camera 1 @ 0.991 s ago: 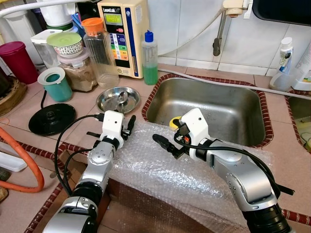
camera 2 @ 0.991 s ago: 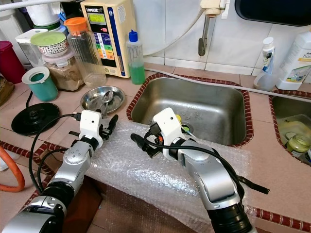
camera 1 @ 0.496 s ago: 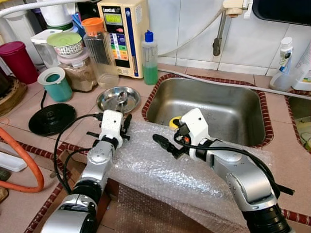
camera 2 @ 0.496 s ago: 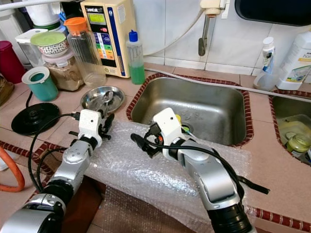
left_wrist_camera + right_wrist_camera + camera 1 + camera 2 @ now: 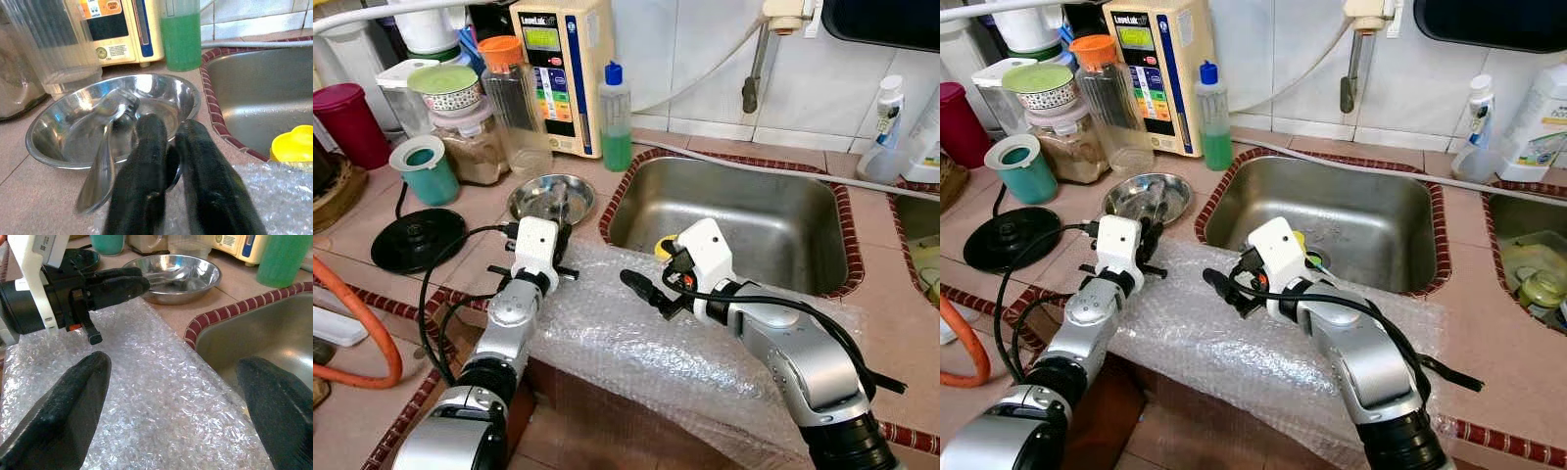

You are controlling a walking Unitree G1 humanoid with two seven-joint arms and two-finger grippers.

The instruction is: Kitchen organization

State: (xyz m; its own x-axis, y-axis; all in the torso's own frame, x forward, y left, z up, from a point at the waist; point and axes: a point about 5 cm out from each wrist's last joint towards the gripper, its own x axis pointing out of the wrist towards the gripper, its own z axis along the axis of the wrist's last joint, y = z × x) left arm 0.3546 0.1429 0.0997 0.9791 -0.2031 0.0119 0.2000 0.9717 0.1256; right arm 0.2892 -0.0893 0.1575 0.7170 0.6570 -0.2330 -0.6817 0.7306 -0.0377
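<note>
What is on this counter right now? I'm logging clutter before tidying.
Bubble wrap: one clear sheet over the counter's front edge.
Steel bowl: one, silver, left of the sink, spoon inside.
Sink: two basins, steel; yellow item inside.
Green liquid bottle: one, blue cap, behind the sink corner.
Cream appliance: one, at the wall.
Clear jar: one, orange lid.
Teal cup: one, far left.
Black round base: one, beside the cup.
Maroon canister: one, left edge.
Left pincer: black, shut, at the bowl's rim.
Right pincer: black, open above the wrap.
</note>
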